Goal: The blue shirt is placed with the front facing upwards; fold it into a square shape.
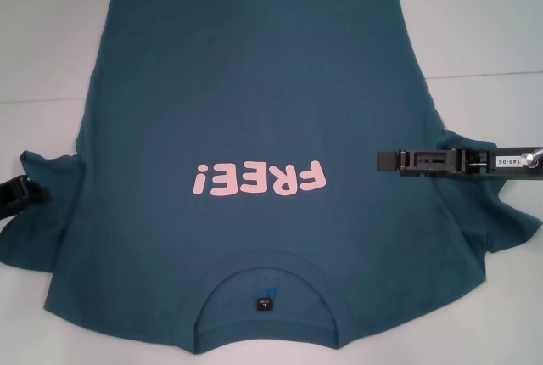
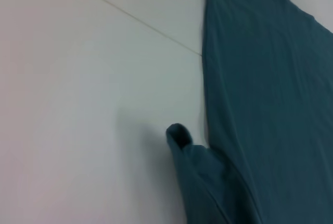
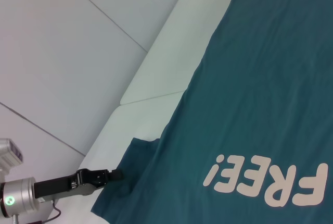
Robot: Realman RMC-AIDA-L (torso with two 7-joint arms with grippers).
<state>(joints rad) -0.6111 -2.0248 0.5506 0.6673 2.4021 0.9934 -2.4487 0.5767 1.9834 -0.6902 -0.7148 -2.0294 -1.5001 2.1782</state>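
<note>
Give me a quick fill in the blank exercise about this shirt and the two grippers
1. The pink print on the blue shirt reads ____.
2. The left gripper is at the shirt's left ____.
3. The right gripper reaches over the shirt's ____ side.
4. The shirt's ____ lies nearest the robot.

Missing words: FREE!; sleeve; right; collar

**Teal shirt, pink print, white table**

The shirt (image 1: 254, 102) is a dark teal-blue, plain all over except for the chest print (image 1: 258, 179), which spells "FREE!" in pale pink block letters. The ribbed collar (image 1: 270, 261) is the same teal, and the small neck label (image 1: 264, 304) inside it is dark, nearly black. The table (image 1: 51, 42) is white with thin grey seam lines. The left gripper (image 1: 19, 193) is black. The right gripper (image 1: 386, 161) is black, with a white tag on its body.
</note>
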